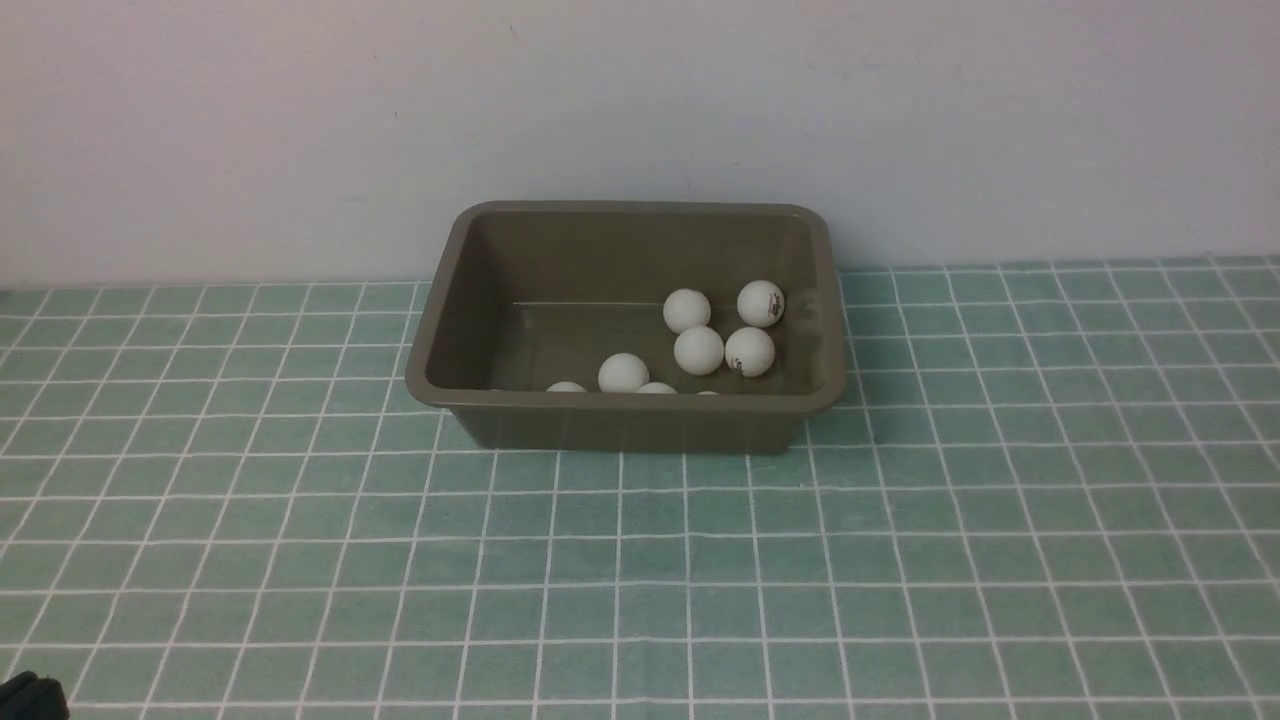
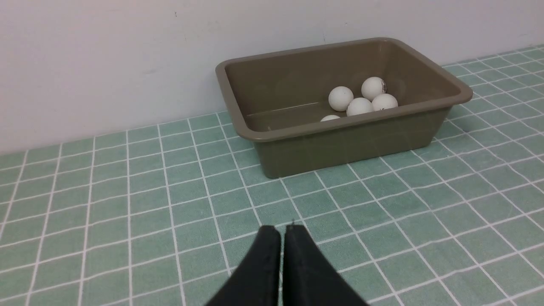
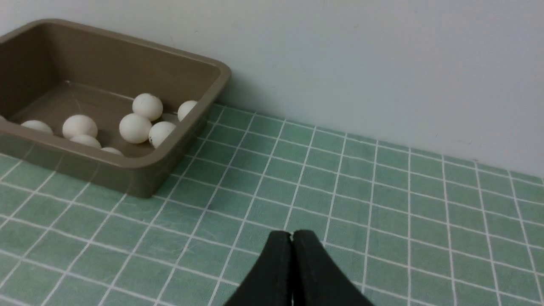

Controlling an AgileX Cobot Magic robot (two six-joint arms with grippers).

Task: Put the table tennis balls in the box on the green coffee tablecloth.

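Observation:
The olive-brown box [image 1: 480, 300] stands on the green coffee tablecloth [image 1: 640, 560] against the back wall. Several white table tennis balls [image 1: 698, 350] lie inside it, clustered toward its right and front; some are half hidden by the near rim. The same box [image 2: 446, 89] and balls [image 2: 359, 106] show in the left wrist view, and the box [image 3: 221, 80] with balls [image 3: 135, 128] in the right wrist view. My left gripper [image 2: 282, 229] is shut with nothing in it, hovering over bare cloth well short of the box. My right gripper [image 3: 292, 234] is likewise shut and empty, off to the box's right.
A plain pale wall [image 1: 640, 120] rises directly behind the box. A dark bit of the left arm [image 1: 30, 697] shows at the front view's lower left corner. Cloth stretches around the box on the left, right and front.

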